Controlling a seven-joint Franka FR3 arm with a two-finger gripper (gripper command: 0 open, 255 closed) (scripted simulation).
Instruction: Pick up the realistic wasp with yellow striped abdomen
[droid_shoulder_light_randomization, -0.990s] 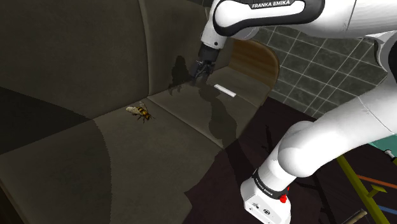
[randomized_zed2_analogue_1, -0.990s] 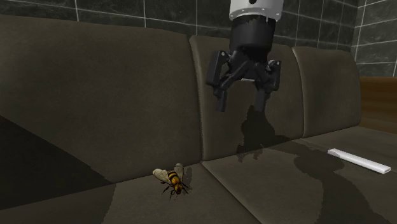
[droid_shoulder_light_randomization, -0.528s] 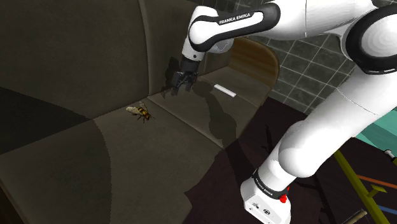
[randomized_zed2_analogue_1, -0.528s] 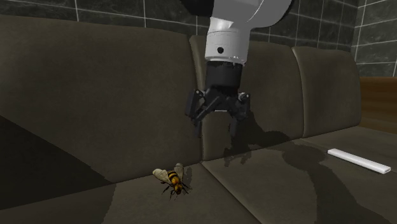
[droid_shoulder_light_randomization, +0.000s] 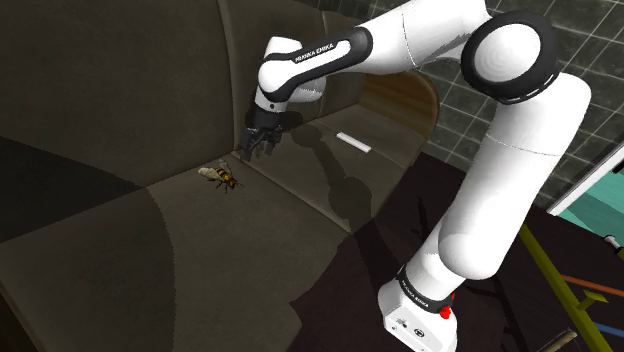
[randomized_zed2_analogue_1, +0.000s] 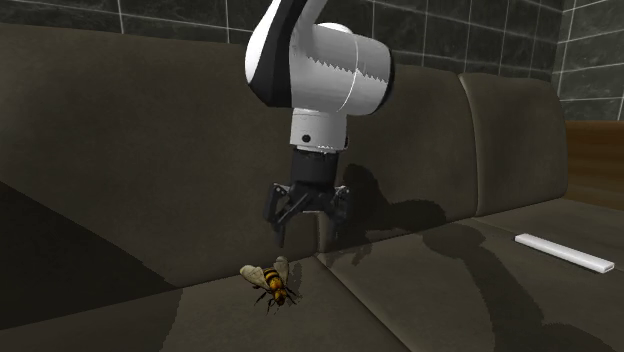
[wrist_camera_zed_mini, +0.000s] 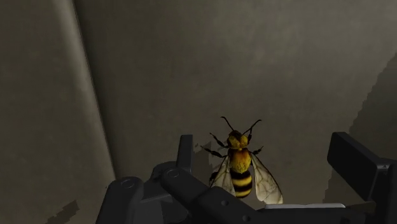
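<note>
Black gripper (droid_shoulder_light_randomization: 258, 143) spread wide, poised over a wasp (droid_shoulder_light_randomization: 222, 177) on a dark sofa (droid_shoulder_light_randomization: 150, 250).
Shoulder view: the wasp lies on the seat cushion left of centre, with the gripper just to its upper right and clear of it; the white arm (droid_shoulder_light_randomization: 400, 45) carries the words "FRANKA EMIKA", and a flat white bar (droid_shoulder_light_randomization: 353, 142) lies further right on the seat, before a wooden armrest (droid_shoulder_light_randomization: 400, 95) and a tiled wall (droid_shoulder_light_randomization: 480, 110). Second exterior view: from the front, the wasp sits low and left of centre, beside the seam between two seat cushions, the spread claw above it with a gap between them; no lettering reads here. Wrist view: the yellow-and-black banded abdomen, pale wings and antennae show plainly, the wasp lying beyond and between the two fingers (wrist_camera_zed_mini: 185, 149), untouched.
</note>
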